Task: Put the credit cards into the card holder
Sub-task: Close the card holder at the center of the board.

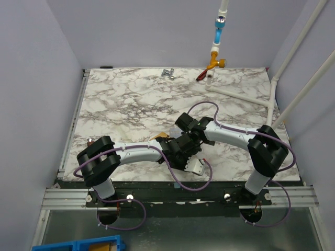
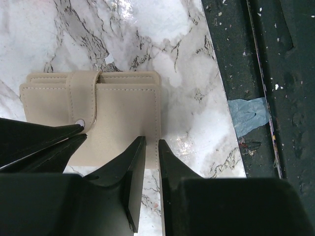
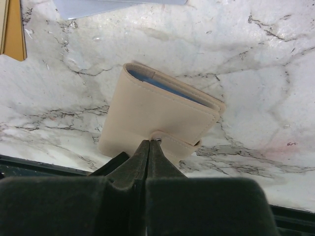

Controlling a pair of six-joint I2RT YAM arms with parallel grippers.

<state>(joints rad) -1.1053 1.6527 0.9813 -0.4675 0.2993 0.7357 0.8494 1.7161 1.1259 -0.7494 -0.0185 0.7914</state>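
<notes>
Card holder [image 3: 157, 123] flat, opening away
</notes>
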